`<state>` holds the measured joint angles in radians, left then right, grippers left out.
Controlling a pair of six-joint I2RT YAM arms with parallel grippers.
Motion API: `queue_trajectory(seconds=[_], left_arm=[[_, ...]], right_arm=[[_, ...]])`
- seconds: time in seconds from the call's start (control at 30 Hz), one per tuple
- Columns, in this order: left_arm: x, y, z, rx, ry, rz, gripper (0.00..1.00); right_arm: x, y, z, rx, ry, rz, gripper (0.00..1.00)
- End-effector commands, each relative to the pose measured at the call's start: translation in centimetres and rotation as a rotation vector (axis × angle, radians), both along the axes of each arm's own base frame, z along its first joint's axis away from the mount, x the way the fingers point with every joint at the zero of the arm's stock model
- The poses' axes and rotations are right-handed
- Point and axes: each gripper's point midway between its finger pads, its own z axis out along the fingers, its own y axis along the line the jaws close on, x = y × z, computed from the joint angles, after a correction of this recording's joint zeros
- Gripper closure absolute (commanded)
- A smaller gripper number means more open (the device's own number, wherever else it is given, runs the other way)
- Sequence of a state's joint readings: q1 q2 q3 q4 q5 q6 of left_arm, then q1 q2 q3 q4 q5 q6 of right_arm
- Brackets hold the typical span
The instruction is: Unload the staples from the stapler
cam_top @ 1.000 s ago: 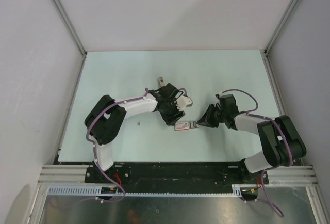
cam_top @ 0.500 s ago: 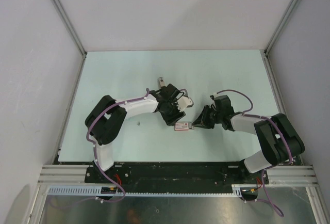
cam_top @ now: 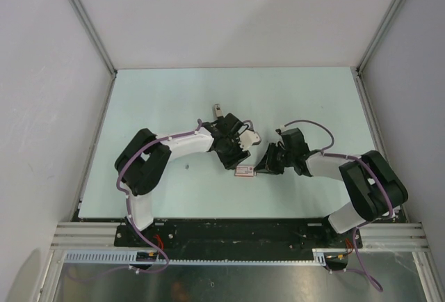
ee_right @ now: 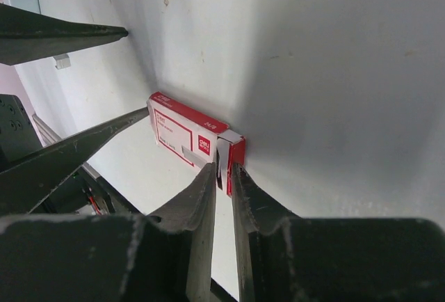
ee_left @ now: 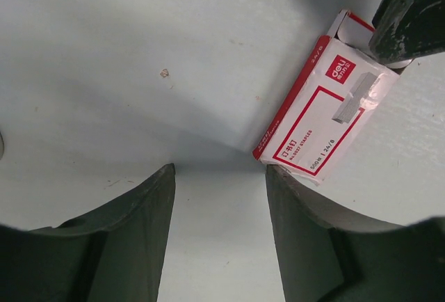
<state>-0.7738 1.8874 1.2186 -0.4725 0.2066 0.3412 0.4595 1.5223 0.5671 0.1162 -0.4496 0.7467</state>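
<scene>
A red and white staple box (cam_top: 244, 170) lies on the table between the two arms. My right gripper (cam_top: 261, 168) has its narrow jaws at the box's open end (ee_right: 233, 150), nearly shut on a thin strip of staples that is mostly hidden by the fingers and the white flap. Just left of the box (ee_left: 323, 124), my left gripper (ee_left: 219, 170) stands open over bare table, and its right finger (ee_left: 299, 204) touches the box's near corner. A small grey stapler (cam_top: 217, 111) sits apart, behind the left arm.
White walls with metal posts enclose the pale table (cam_top: 167, 93) on three sides. The right gripper's dark finger (ee_left: 410, 10) shows at the top right of the left wrist view. A small speck (cam_top: 186, 168) lies on the table near the left arm.
The right gripper has moved left towards the box. The grey strip that showed between it and the box is now covered. The left arm has stayed put.
</scene>
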Motion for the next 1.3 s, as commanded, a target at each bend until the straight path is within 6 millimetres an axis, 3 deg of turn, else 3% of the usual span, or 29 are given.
queue_trajectory(seconds=[0.0, 0.4, 0.53, 0.63, 0.8, 1.0, 1.13, 1.27], left_arm=[[0.0, -1.3, 0.8, -0.034, -0.027, -0.043, 0.40], [-0.1, -1.2, 0.6, -0.024, -0.032, -0.048, 0.41], [0.4, -0.7, 1.0, -0.018, -0.049, -0.034, 0.40], [1.2, -0.1, 2.1, -0.036, -0.065, -0.003, 0.39], [2.4, 1.3, 5.5, -0.089, -0.079, 0.066, 0.32], [3.5, 4.6, 10.8, -0.149, -0.145, 0.163, 0.22], [4.4, 8.7, 15.3, -0.207, -0.210, 0.285, 0.18], [4.8, 14.1, 19.5, -0.285, -0.281, 0.434, 0.05]], right_arm=[[0.8, 1.0, 0.8, 0.005, -0.030, 0.018, 0.81], [0.3, 1.8, 0.2, 0.015, -0.006, 0.045, 0.79], [0.4, 0.9, 0.5, 0.001, -0.012, 0.040, 0.74], [0.6, -0.1, 0.9, -0.012, -0.019, 0.032, 0.63], [0.4, -1.7, 1.0, -0.039, -0.005, 0.022, 0.40], [1.4, -3.1, 2.2, -0.084, -0.024, 0.003, 0.24], [3.1, -3.6, 4.0, -0.151, -0.077, -0.012, 0.04], [4.3, -4.0, 6.1, -0.286, -0.138, -0.002, 0.01]])
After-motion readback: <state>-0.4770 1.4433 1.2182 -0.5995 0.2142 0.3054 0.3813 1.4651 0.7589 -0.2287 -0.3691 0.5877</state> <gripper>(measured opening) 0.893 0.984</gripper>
